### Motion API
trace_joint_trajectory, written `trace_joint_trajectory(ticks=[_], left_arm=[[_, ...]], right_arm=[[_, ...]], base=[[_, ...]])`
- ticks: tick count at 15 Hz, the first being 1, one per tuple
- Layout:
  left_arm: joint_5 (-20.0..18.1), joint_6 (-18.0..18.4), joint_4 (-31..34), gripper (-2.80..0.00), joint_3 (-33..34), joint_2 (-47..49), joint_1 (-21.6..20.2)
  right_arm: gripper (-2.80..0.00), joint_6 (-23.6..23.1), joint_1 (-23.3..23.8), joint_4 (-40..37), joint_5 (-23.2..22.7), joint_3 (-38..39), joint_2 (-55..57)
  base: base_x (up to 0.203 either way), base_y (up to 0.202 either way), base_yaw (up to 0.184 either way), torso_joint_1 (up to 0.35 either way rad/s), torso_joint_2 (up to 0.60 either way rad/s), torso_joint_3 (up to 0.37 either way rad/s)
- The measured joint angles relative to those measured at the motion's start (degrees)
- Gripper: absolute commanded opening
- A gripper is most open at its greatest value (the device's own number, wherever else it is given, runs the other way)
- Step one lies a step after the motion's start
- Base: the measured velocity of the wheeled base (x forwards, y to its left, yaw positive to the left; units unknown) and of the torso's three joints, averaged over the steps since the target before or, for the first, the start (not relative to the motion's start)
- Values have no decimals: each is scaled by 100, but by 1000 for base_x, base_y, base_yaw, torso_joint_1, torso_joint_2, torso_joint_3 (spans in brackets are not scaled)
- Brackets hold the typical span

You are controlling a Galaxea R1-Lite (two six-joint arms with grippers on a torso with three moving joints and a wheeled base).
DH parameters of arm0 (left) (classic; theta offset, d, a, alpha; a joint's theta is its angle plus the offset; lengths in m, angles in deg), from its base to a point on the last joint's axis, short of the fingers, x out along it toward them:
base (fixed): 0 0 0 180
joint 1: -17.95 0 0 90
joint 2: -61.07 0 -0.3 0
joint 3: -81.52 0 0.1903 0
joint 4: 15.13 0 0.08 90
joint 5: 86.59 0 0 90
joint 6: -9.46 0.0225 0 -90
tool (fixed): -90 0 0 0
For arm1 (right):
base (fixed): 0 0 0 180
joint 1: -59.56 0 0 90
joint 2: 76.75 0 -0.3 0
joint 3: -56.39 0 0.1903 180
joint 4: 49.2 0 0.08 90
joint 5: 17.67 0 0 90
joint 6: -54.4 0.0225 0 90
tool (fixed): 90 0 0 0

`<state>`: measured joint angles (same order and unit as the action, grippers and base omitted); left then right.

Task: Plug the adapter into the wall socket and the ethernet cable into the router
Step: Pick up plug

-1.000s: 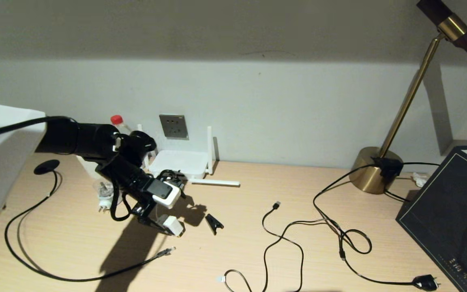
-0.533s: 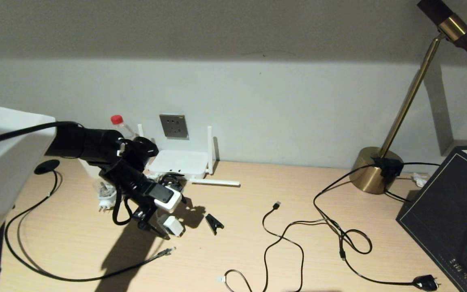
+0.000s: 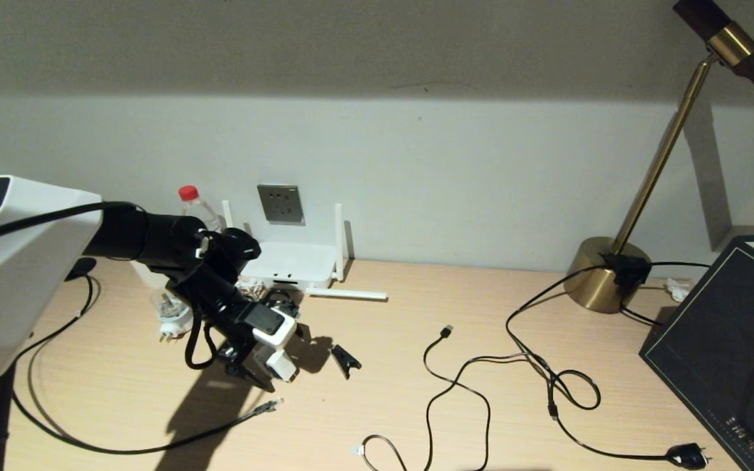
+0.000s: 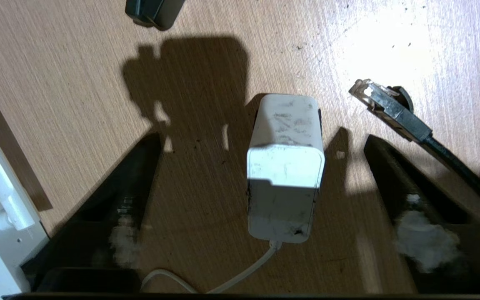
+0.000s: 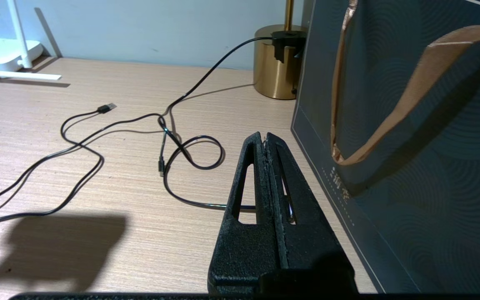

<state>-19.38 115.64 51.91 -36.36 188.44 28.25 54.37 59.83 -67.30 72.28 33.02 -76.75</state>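
Wooden bench [image 3: 416, 392] under lamp light. The adapter [image 4: 284, 166] lies flat between the wide-open jaws of the left gripper [image 4: 261, 175], straddled for a grasp; wall socket [image 3: 280, 204] behind. Right gripper [image 5: 267, 143] parked, jaws closed on nothing.

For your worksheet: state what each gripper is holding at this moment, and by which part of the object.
Nothing is held. The left gripper is open, its fingers either side of the adapter on the table without touching it. The right gripper is shut on nothing.
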Motion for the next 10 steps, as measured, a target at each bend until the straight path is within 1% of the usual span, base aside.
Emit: trace_joint_trajectory(ticks=[6, 10], left_arm=[[4, -1, -5, -280, 34, 46, -5], [6, -5, -71, -280, 288, 58, -20]], right_arm=[[-280, 0, 0, -4, -4, 0, 0], [-280, -1, 0, -5, -1, 0, 0]], base=[[0, 0, 0, 0, 0, 0], [0, 0, 0, 0, 0, 0]])
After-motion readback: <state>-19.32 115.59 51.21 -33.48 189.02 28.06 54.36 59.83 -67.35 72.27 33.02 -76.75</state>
